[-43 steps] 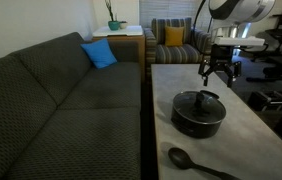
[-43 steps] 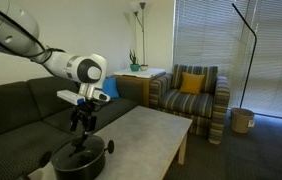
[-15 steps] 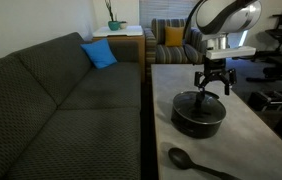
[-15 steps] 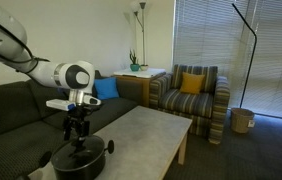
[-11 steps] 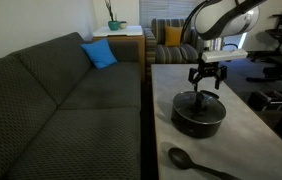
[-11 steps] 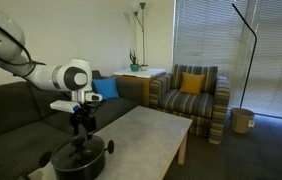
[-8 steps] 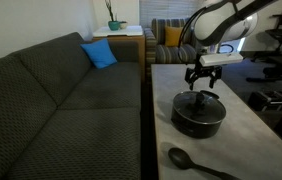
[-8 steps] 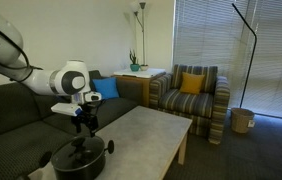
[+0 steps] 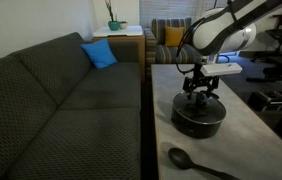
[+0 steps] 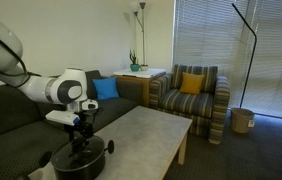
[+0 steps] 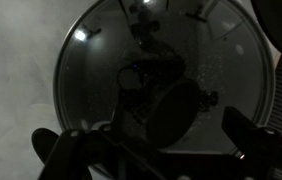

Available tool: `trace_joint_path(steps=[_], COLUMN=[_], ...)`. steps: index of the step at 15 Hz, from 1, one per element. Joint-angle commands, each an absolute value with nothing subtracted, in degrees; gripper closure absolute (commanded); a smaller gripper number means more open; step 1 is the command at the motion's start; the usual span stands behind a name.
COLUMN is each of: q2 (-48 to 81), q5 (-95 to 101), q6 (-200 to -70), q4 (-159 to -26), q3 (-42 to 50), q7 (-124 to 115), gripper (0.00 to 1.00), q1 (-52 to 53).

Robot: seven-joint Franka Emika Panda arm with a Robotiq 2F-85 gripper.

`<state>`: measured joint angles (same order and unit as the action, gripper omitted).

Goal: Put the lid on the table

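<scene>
Your fingers point(image 11: 243, 133) hung spread apart over the lid point(image 9: 198, 101), either side of its knob point(image 11: 179, 112) (touching or not, unclear); the lid sat on the black pot point(image 9: 199, 124) on the worktop point(image 9: 246, 140), a dark spoon point(image 9: 193, 160) lying nearby.

The lid point(image 9: 198, 102) sits on the pot point(image 9: 199, 121), which stands toward the near end of the counter point(image 9: 171, 80), with the spoon point(image 9: 187, 160) before it by the near edge and the sofa point(image 9: 61, 110) along one long edge.
</scene>
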<state>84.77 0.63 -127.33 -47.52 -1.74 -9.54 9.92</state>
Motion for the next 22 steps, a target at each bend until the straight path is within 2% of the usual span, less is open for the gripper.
trace_joint_path(steps=[1,20,21,22], q2=[84.77,84.73,84.73,84.73], q5=[-0.63,-0.24,-0.31,-0.34], q6=[-128.58,-127.05,-126.88,-126.76], q4=[-49.19,-48.39,-48.38,-48.37], q3=[-2.10,-1.42,-1.50,-1.56], q7=[-9.29,-9.19,-9.06,-8.95], gripper=[0.00,0.00,0.01,0.21], q1=[9.24,9.34,9.20,9.12])
